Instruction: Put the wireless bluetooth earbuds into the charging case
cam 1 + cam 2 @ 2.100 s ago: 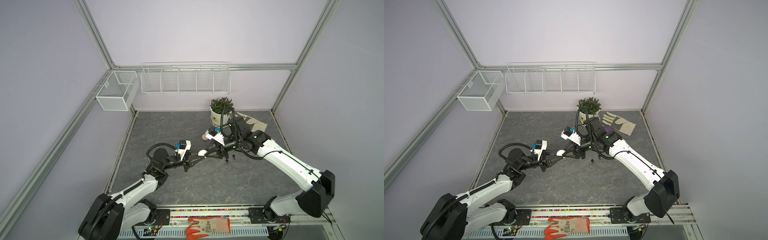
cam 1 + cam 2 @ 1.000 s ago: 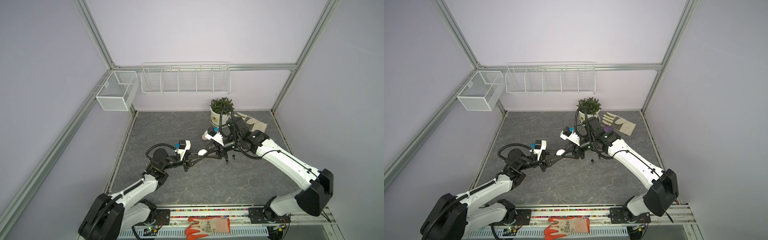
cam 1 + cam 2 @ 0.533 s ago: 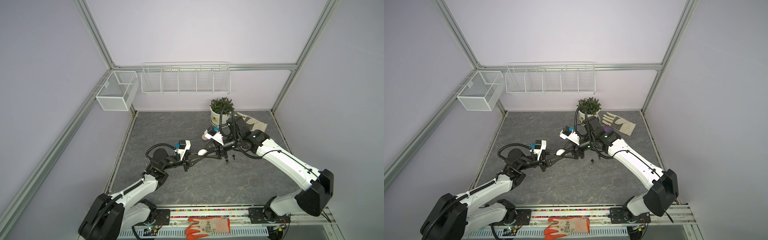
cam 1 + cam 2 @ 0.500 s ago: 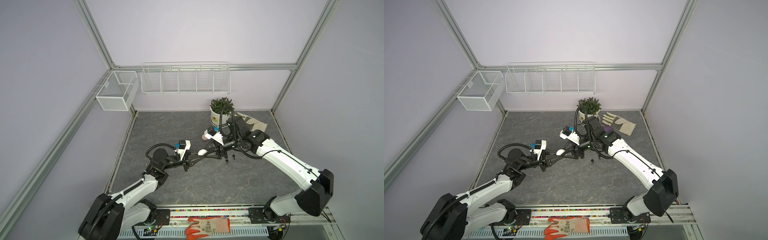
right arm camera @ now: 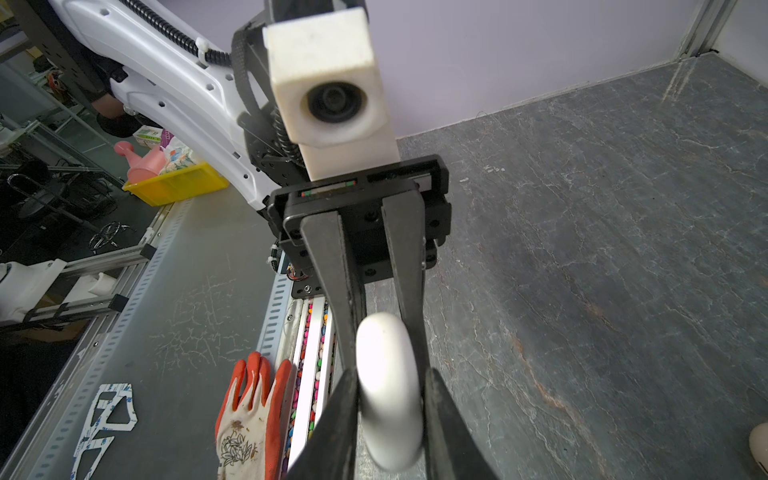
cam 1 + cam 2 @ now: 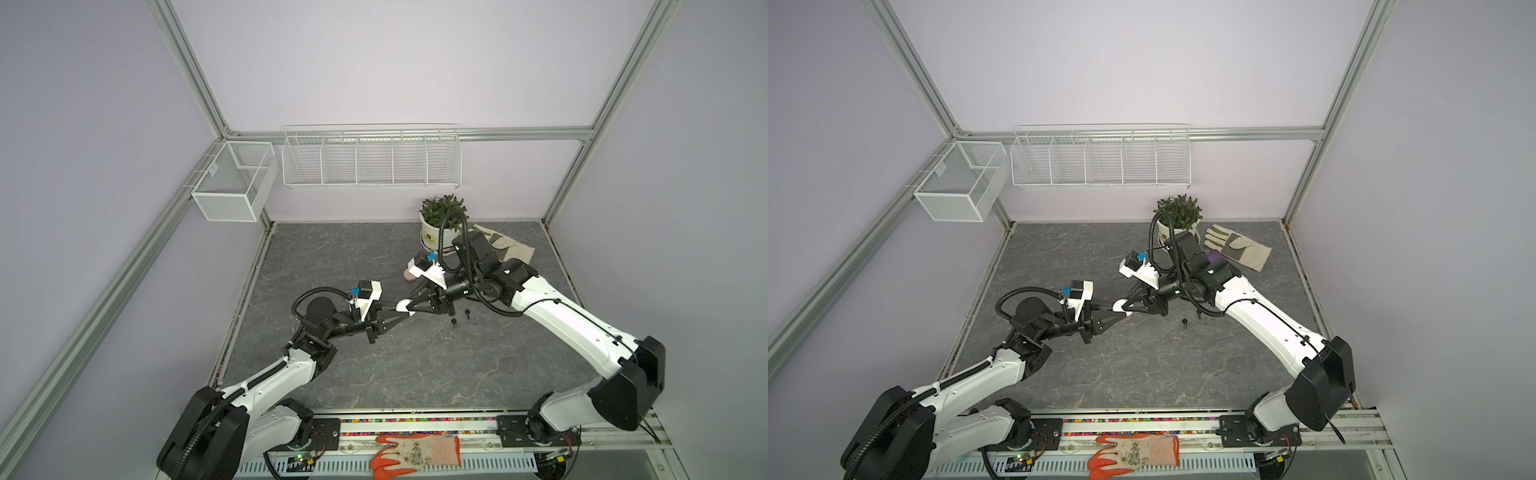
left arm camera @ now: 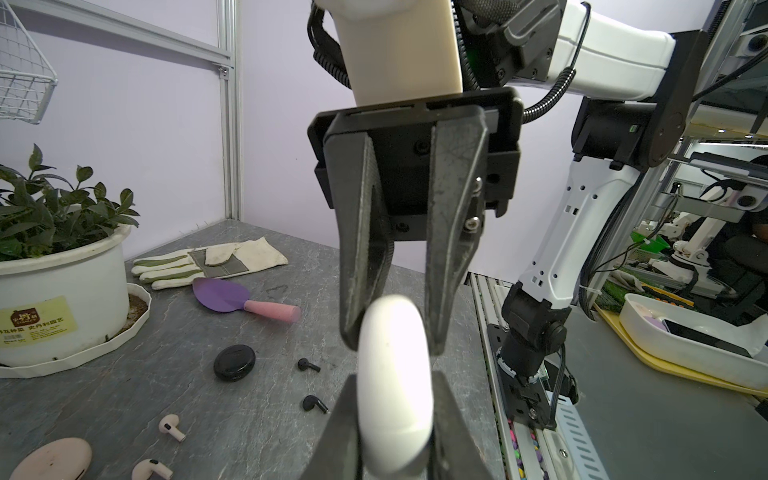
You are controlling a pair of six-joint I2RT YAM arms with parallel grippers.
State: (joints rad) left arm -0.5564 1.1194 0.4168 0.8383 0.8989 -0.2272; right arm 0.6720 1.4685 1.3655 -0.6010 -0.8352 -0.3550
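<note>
Smooth white oval charging case [image 6: 401, 306] pinched at one end by left gripper [image 7: 394, 399], right gripper [image 5: 390, 386] seemingly closed on its other end, two tiny black stemmed earbuds [image 6: 454, 322] loose on grey marbled table [image 6: 374, 365] just beside.

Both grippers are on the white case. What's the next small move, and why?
Probably tease the white case open with the right gripper while the left gripper holds firm. The case looks shut, pinched at opposite ends above the table, and the earbuds lie loose on it.
</note>
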